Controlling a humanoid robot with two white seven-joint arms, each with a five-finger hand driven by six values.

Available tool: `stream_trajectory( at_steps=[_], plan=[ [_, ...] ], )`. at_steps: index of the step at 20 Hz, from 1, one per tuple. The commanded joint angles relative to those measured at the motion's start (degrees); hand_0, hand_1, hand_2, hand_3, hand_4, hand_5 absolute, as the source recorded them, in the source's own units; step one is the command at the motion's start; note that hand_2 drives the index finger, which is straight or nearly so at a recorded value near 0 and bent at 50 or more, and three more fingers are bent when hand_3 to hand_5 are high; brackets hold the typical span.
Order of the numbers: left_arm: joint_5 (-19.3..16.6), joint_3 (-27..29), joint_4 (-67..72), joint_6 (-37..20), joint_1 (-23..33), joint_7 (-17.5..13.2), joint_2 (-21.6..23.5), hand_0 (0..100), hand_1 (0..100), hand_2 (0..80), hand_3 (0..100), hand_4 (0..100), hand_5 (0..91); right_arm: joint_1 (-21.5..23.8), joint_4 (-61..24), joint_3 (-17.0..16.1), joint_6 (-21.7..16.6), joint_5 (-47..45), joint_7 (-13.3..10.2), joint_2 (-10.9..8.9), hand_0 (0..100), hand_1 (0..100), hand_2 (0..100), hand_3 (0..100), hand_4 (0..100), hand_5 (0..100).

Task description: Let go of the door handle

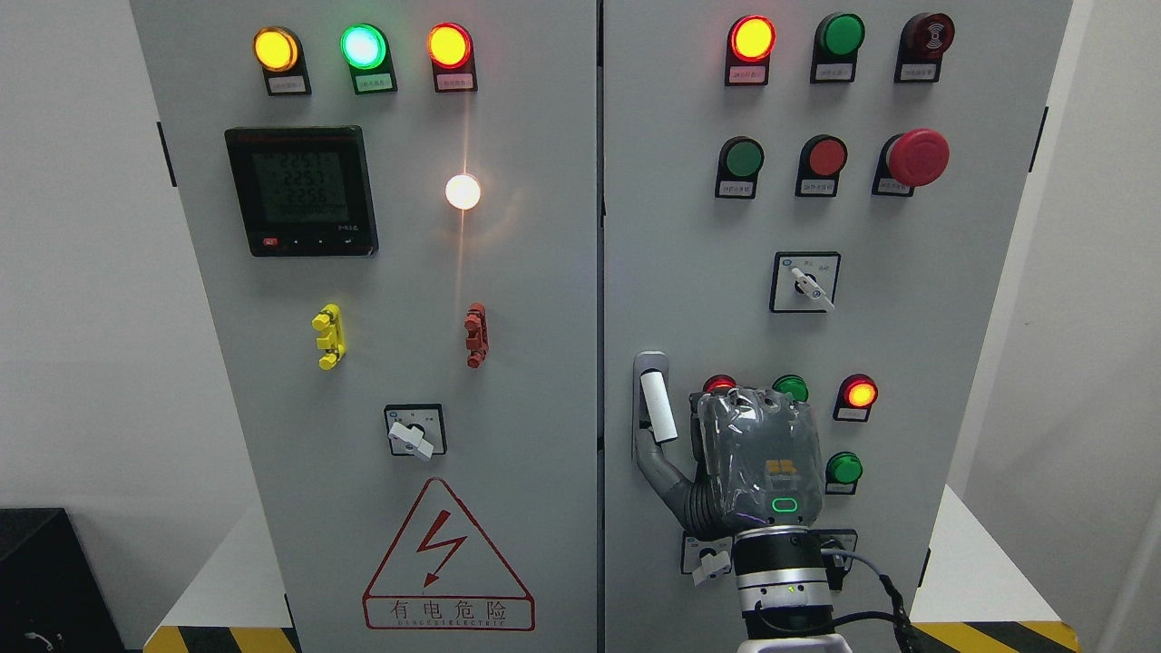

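Door handle (pixel 655 408), a pale rounded bar tilted out of its grey recess, sits low at the left edge of the cabinet's right door (pixel 689 227). One grey finger (pixel 660 467) of the right hand (pixel 739 462) reaches up just beneath it; whether they touch or the hand grips is unclear. Clear crinkled plastic wraps the hand's back, which hides part of a red button (pixel 719 383) and a green one (pixel 791 387).

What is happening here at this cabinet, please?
A humanoid robot stands in front of a grey electrical cabinet. Its right hand is raised at the right door, with one finger reaching to the base of the white door handle. The hand does not grip the handle. The doors look closed.
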Motion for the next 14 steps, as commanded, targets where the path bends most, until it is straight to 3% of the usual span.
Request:
stream_trajectory(
  at_steps=[1, 14],
  plan=[
    [0.07, 0.0, 1.67, 0.02, -1.5, 0.05, 0.0, 12, 56, 0.0, 0, 0, 0.0, 0.05, -0.05, -0.29, -0.06, 0.0, -0.03, 0.0, 38, 49, 95, 100, 100, 100],
    [-0.02, -0.09, 1.67, 0.02, -1.5, 0.05, 0.0, 12, 56, 0.0, 0, 0, 0.0, 0.05, -0.58, -0.37, 0.03, 0.0, -0.12, 0.0, 40, 49, 95, 100, 100, 100]
  ],
)
